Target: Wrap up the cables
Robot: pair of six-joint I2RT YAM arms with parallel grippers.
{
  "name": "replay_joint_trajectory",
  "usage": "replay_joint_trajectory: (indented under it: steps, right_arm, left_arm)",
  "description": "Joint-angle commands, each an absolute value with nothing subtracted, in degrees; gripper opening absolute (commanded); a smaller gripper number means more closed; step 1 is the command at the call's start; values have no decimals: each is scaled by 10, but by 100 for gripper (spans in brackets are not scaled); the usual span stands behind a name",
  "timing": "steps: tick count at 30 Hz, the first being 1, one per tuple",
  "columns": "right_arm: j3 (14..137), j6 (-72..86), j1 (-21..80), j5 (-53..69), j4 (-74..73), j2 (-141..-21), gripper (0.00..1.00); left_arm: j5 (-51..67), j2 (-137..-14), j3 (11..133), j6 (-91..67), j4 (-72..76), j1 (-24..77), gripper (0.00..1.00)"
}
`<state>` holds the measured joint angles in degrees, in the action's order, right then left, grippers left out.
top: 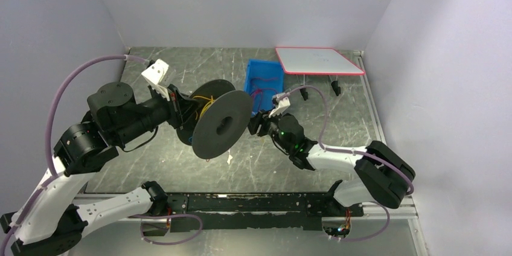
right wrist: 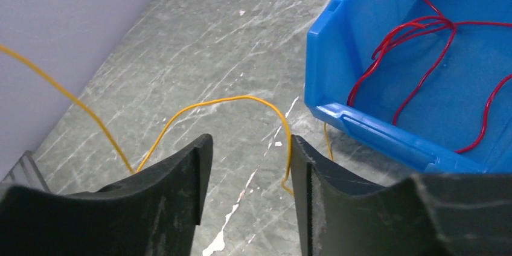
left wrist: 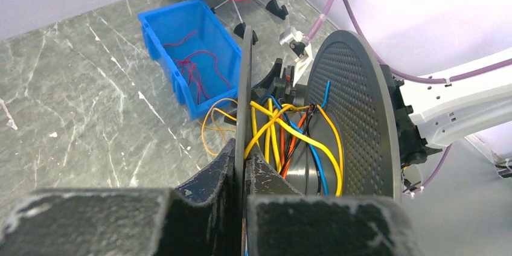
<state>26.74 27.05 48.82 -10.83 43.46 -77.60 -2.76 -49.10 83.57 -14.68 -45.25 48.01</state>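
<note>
A dark grey spool (top: 222,124) is held off the table, tilted on edge. My left gripper (left wrist: 246,150) is shut on its near flange (left wrist: 245,75); it also shows in the top view (top: 175,108). Yellow, orange, blue and black cables (left wrist: 290,138) lie loosely wound between the flanges. A thin orange-yellow cable (right wrist: 229,100) trails from the spool and loops in the air. My right gripper (right wrist: 250,147) is open and empty close to that loop, its end beside the right finger. In the top view the right gripper (top: 256,123) sits right of the spool.
A blue bin (top: 262,78) with loose red cables (right wrist: 444,25) stands behind the right gripper; its wall (right wrist: 338,57) is close to my right finger. A white board with a red rim (top: 317,60) stands on small black feet at the back right.
</note>
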Motion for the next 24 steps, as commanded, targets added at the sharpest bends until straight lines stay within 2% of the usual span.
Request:
replay_joint_trajectory:
  steps: [1,10,12,15,20,24]
  right_arm:
    - [283,254,484,-127,455,-795,48]
    - [290,239,482,-114,463,-826,26]
    - [293,236,482,-111,462,-829,18]
    - [291,233,482,-107,459,-830,0]
    - [266,234,482,-103,454,-816,0]
    - [218,257,484,-84,457,-800,0]
  left_arm:
    - [-13,-480,836,-161,-394,483,7]
    - [-12,-479,834,-162,-391,483,7]
    - [-12,-478,833,-163,-389,483,7]
    - [-16,-479,832,-164,-388,483,7]
    - [-39,-488,836,-176,-389,483,7]
    - [-107,-509,846,-198,-397,483,7]
